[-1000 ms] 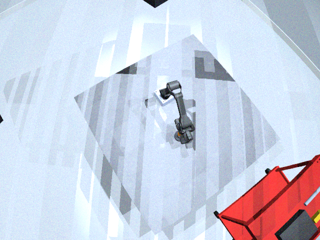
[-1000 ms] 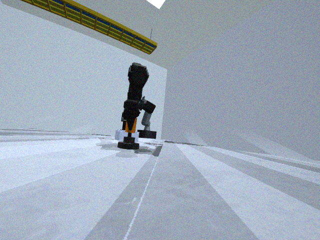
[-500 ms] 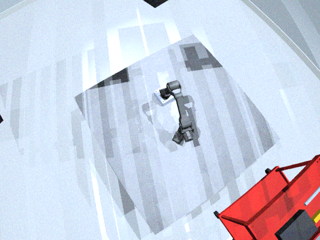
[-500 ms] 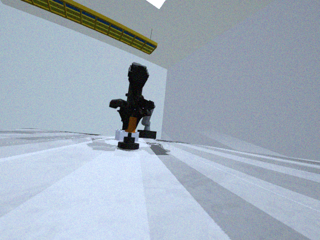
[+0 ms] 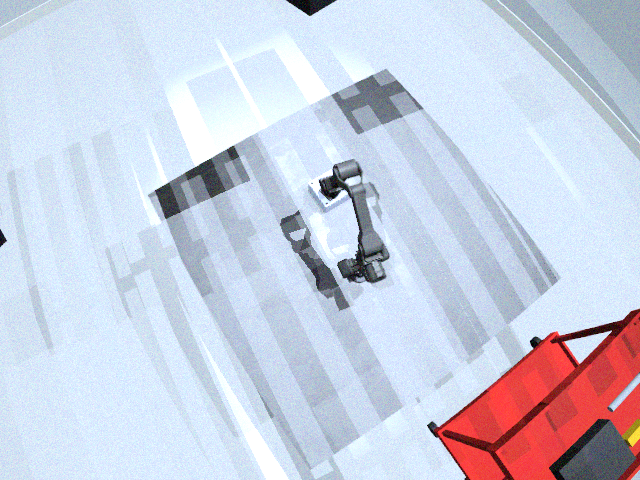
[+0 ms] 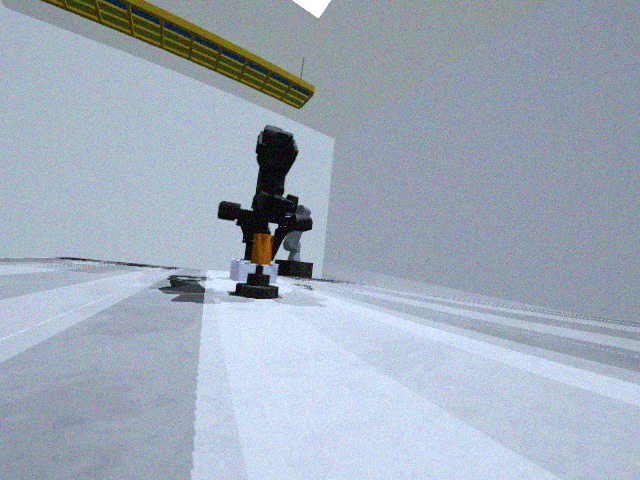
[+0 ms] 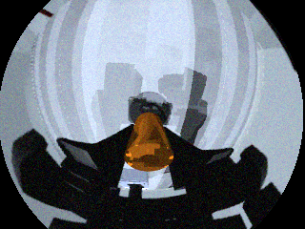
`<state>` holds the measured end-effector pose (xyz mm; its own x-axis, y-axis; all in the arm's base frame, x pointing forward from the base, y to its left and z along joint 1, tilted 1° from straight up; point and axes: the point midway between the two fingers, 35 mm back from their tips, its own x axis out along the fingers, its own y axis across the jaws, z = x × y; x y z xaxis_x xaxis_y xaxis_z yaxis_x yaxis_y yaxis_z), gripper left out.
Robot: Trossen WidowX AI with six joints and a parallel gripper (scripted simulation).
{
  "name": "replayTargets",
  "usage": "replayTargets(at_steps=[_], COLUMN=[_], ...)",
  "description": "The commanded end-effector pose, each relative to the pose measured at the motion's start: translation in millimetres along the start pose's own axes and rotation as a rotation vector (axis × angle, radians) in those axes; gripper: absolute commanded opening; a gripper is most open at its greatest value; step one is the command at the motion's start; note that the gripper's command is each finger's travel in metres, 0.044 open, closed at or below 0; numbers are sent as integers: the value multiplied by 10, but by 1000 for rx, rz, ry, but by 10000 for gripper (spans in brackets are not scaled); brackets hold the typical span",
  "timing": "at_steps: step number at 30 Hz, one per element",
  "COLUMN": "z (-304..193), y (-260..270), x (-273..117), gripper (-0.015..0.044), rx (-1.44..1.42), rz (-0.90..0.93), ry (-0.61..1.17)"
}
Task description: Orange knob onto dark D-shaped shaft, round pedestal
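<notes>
The orange knob is upright or nearly so above the round pedestal. In the exterior view, the dark shaft shows below the knob's lower edge, with a visible height between knob and pedestal. I cannot tell whether the shaft's tip is inside the hole. My gripper is shut on the knob, with one finger on each side in the wrist view. In the top view the arm's hand hides the knob and most or all of the pedestal. The flat sides of hole and shaft are hidden.
A white base plate lies under the arm's base. A red cart stands at the lower right of the top view. A grey arm stands farther back, and a yellow beam hangs overhead. Striped shadows cross the floor.
</notes>
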<state>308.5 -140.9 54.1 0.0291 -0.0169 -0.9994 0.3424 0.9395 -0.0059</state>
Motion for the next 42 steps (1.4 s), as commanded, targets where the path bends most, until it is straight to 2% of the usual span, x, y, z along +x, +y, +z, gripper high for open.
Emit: replayTargets(at_steps=[1, 37, 42], z=[2, 3, 9], y=[5, 0, -2], x=[-26, -22, -28], gripper=[0, 0, 0], rx=[45, 45, 170], rz=[-1, -1, 0], ry=[-10, -10, -10])
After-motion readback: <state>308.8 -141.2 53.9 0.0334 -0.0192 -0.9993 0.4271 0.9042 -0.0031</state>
